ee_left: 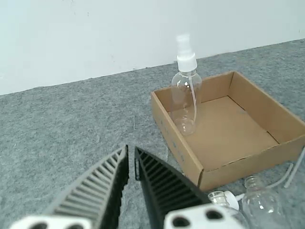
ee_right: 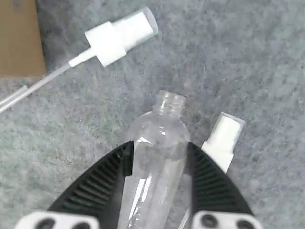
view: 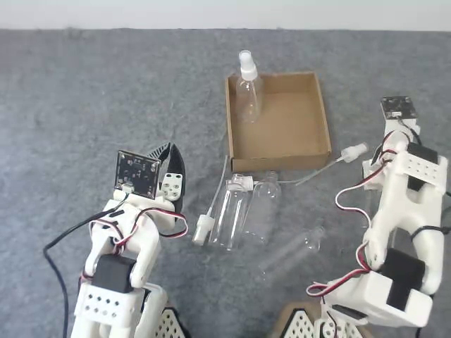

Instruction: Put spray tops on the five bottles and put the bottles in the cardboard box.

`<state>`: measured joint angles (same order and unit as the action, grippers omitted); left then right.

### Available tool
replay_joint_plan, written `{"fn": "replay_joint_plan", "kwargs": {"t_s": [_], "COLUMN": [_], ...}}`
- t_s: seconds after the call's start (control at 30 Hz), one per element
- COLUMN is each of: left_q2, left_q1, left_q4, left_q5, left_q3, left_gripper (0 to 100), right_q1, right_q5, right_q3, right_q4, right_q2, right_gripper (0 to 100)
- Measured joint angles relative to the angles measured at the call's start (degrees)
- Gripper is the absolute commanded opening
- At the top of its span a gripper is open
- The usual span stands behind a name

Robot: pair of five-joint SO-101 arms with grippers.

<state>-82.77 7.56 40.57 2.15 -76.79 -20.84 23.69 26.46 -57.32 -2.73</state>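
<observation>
The right wrist camera showed an uncapped bottle (ee_right: 164, 119) lying between the open fingers of the right gripper (ee_right: 158, 150), with two loose spray tops (ee_right: 119, 38) beside it on the gray mat (view: 84, 84). From above, one capped bottle (view: 248, 95) stood in the cardboard box (view: 278, 156), three more bottles (view: 262, 204) lay before it, and a third loose top (view: 203, 229) rested at their left. The left gripper (ee_left: 131, 152), fingers nearly pressed together on nothing, hung left of the box, pointing toward it.
</observation>
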Motion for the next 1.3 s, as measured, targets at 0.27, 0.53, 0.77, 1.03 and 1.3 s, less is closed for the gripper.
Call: {"fn": "replay_joint_plan", "kwargs": {"t_s": [0.27, 0.53, 0.77, 1.03, 1.3], "left_q2": [0.00, 0.00, 0.00, 0.00, 0.00], "left_q1": [0.00, 0.00, 0.00, 0.00, 0.00], "left_q4": [0.00, 0.00, 0.00, 0.00, 0.00], "left_q5": [0.00, 0.00, 0.00, 0.00, 0.00], "left_q3": [0.00, 0.00, 0.00, 0.00, 0.00], "left_gripper": [2, 2, 2, 2, 2], "right_q1": [-0.26, -4.04, -6.24, -6.42, -7.91], "right_q5": [-4.57, -8.09, -10.11, -10.20, -10.20], "right_q3": [-10.11, -20.84, -28.57, -29.10, -30.24], "right_q4": [-6.95, -9.58, -9.76, -9.76, -9.76], "right_q2": [0.00, 10.64, 23.38, 29.10, 31.47], "right_gripper": [21.8, 20.0, 19.9, 19.6, 9.6]}}
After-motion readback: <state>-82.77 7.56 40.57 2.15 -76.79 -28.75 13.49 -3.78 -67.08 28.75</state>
